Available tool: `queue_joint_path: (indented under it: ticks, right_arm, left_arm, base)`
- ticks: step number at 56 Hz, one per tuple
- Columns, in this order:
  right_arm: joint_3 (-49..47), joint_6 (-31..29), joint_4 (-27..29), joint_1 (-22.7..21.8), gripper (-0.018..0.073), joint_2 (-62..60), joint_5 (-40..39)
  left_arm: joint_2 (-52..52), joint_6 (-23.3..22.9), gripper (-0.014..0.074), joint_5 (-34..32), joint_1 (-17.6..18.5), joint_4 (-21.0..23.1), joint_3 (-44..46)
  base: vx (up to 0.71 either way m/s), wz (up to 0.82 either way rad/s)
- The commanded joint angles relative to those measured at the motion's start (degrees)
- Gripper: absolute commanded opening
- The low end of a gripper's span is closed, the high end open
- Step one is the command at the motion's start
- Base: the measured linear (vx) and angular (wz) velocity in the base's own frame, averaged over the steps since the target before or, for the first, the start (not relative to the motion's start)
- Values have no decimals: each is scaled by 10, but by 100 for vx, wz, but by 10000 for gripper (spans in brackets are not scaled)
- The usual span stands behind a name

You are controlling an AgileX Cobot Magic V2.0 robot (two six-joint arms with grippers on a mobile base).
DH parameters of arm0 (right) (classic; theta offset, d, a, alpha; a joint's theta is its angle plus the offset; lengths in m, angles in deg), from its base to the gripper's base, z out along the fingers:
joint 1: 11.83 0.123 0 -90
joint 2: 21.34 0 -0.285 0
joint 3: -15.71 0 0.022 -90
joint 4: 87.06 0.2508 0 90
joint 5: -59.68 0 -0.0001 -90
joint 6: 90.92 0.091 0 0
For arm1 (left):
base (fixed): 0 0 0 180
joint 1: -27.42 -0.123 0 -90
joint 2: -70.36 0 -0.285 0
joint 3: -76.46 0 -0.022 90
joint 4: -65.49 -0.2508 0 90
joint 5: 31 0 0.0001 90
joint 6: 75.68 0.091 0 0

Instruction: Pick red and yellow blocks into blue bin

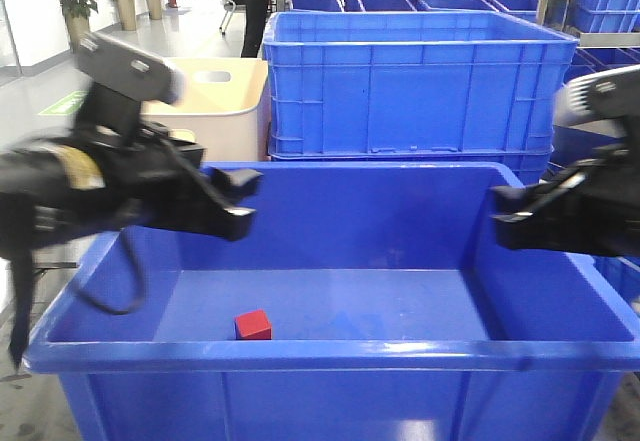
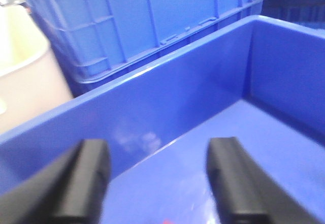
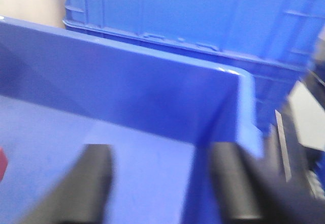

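On the floor of the blue bin [image 1: 330,355], by the near wall, left of centre, sat the red cube [image 1: 253,325]. Left gripper [image 2: 158,183] and right gripper [image 3: 162,188] hung above the bin, jaws spread, empty.

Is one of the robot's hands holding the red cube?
No, the red cube lies free on the floor of the blue bin, with nothing touching it.

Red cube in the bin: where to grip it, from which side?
Probably straight down from above, pads on two opposite side faces. The red cube sits flat on the bin floor close to the near wall, so a sideways approach looks blocked; its top is free.
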Motion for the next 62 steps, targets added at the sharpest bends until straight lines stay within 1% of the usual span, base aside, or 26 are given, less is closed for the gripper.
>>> queue_joint_path:
  ticks: [1, 2, 3, 4, 5, 7, 11, 15, 18, 20, 27, 35, 44, 62]
  right_arm:
    - [-22, -1, -11, 0, 124, -57, 29]
    - [-21, -1, -12, 0, 86, -64, 42]
    - [-21, -1, -14, 0, 32, -75, 49]
    - [-20, -1, -14, 0, -21, -86, 57]
    - [-20, -1, -14, 0, -17, -94, 63]
    - [-20, -1, -14, 0, -16, -117, 76]
    - [-17, -1, -12, 0, -16, -156, 90]
    - [9, -1, -12, 0, -14, -207, 79]
    - [45, -1, -12, 0, -13, -247, 65]
    - [71, -1, -12, 0, -13, -273, 58]
    - [164, -1, -21, -1, -11, -352, 39]
    - [227, -1, -22, -1, -10, -398, 18]
    - [254, -1, -20, -1, -10, -411, 18]
    - [255, -1, -19, -1, -10, -411, 27]
  left_arm:
    - [61, -1, 265, 21, 2, -8, 22]
    - [70, -1, 209, 34, 2, -8, 22]
    - [77, -1, 170, 42, 2, -8, 22]
    - [86, -1, 111, 55, 2, -8, 22]
    - [92, -1, 55, 67, 2, -8, 22]
    - [108, 0, -11, 85, 2, -8, 22]
    - [143, -1, -9, 105, 2, -7, 2]
    - [185, -1, -8, 95, 2, -2, -44]
    - [220, -1, -8, 76, 2, 4, -95]
    - [242, -2, -8, 56, 2, 16, -138]
    - [326, -2, -8, -16, 2, 74, -269]
    - [388, -2, -6, -76, 2, 78, -351]
    - [413, -2, -6, -73, 2, 78, -373]
    - [414, -2, -6, -74, 2, 78, -373]
  base:
    - [0, 0]
    - [0, 0]
    - [0, 0]
    - [0, 0]
    - [0, 0]
    - [0, 0]
    - [0, 0]
    - [0, 0]
    - [0, 0]
    - [0, 0]
    - [0, 0]
    - [0, 0]
    - [0, 0]
    - [0, 0]
